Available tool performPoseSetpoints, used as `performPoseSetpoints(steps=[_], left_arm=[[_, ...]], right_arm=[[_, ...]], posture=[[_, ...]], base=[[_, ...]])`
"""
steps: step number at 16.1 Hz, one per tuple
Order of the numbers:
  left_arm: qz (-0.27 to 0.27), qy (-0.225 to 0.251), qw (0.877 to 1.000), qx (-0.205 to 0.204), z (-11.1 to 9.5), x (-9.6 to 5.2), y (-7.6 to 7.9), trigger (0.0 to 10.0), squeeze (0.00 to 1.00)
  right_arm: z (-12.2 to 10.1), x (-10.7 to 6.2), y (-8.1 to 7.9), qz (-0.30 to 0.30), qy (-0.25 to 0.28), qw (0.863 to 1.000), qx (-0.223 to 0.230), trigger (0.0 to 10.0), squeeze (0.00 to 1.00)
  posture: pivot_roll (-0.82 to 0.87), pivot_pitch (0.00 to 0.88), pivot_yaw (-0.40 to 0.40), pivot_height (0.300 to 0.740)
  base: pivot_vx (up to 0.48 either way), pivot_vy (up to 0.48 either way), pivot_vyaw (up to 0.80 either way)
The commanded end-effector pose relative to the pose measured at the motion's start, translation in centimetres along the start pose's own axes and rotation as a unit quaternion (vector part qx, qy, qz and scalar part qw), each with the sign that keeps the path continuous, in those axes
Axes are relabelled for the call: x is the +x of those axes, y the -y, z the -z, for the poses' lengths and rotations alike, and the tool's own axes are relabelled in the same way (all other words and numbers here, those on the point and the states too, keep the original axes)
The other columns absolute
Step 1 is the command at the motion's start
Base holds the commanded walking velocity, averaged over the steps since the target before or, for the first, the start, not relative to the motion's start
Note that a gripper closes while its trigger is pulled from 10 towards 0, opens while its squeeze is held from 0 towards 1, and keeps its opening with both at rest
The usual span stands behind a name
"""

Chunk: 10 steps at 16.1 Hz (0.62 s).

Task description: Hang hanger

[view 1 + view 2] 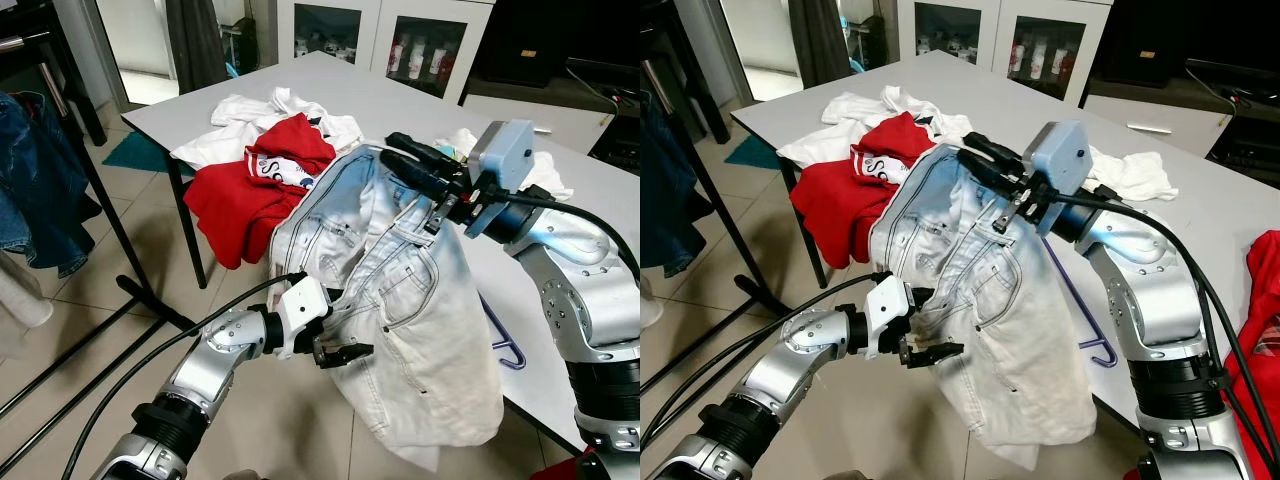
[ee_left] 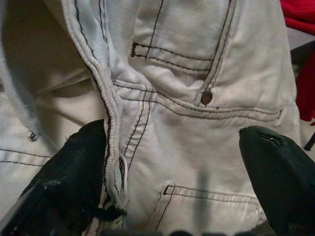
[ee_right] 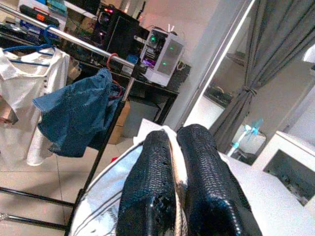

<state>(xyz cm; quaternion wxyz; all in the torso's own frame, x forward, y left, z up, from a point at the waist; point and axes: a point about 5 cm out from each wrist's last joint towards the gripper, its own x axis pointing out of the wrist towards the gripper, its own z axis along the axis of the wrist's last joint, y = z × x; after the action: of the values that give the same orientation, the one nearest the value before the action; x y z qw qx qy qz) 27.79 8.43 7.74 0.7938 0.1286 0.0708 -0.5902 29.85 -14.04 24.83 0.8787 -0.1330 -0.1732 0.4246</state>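
Pale, washed-out jeans [image 1: 400,300] hang off the table's near edge, their waistband lifted above it. My right gripper [image 1: 400,150] is shut on the waistband; in the right wrist view a strip of white cloth is pinched at the gripper [image 3: 174,142]. Lower down, my left gripper [image 1: 345,352] is open at the jeans' left side, by the fly seam. In the left wrist view the denim [image 2: 197,123] lies across the gripper [image 2: 172,182]. A blue-purple hanger [image 1: 508,348] lies flat on the table, partly hidden behind the jeans.
The grey table [image 1: 400,100] also holds a red garment [image 1: 240,195] and white shirts [image 1: 250,115]. A black clothes rack with a metal rail [image 3: 74,42] stands to my left, carrying a denim shirt [image 1: 35,190]. Another red cloth [image 1: 1260,290] is at the right edge.
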Motion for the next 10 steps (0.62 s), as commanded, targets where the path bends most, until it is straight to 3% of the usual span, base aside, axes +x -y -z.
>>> performPoseSetpoints(steps=[1,2,3,7,9,10], left_arm=[[0.011,0.002,1.000,0.007,-0.3,0.0,0.1,6.4,0.00],[0.010,0.001,1.000,0.008,-0.3,0.0,0.1,6.7,0.00],[0.004,-0.003,1.000,0.009,-0.2,0.0,0.0,10.0,0.00],[-0.042,-0.032,0.999,0.010,0.7,-0.1,-1.0,10.0,0.00],[-0.043,-0.020,0.999,-0.002,0.7,-0.1,-0.9,10.0,0.00],[-0.036,-0.012,0.999,-0.005,0.7,-0.1,-0.7,0.0,0.00]], right_arm=[[-1.5,0.2,0.2,-0.005,0.021,1.000,-0.022,0.0,0.00],[-1.6,0.3,0.2,-0.005,0.022,0.999,-0.022,0.0,0.00],[-1.7,0.3,0.2,-0.005,0.024,0.999,-0.022,0.0,0.00],[-2.3,0.7,-0.4,-0.015,0.037,0.999,-0.014,0.0,0.00],[-2.5,0.7,-0.3,-0.016,0.040,0.999,-0.011,0.0,0.00],[-2.5,0.7,-0.3,-0.014,0.040,0.999,-0.009,0.0,0.00]], posture=[[-0.02,0.000,-0.032,0.740],[-0.02,0.000,-0.032,0.740],[-0.01,0.000,-0.031,0.740],[-0.01,0.000,-0.031,0.740],[-0.01,0.000,-0.031,0.740],[-0.01,0.000,-0.033,0.740]], base=[[0.000,0.000,0.00],[0.000,0.000,0.00],[0.000,0.000,0.00],[0.000,0.000,0.00],[0.000,0.000,0.00],[0.000,0.000,0.00]])
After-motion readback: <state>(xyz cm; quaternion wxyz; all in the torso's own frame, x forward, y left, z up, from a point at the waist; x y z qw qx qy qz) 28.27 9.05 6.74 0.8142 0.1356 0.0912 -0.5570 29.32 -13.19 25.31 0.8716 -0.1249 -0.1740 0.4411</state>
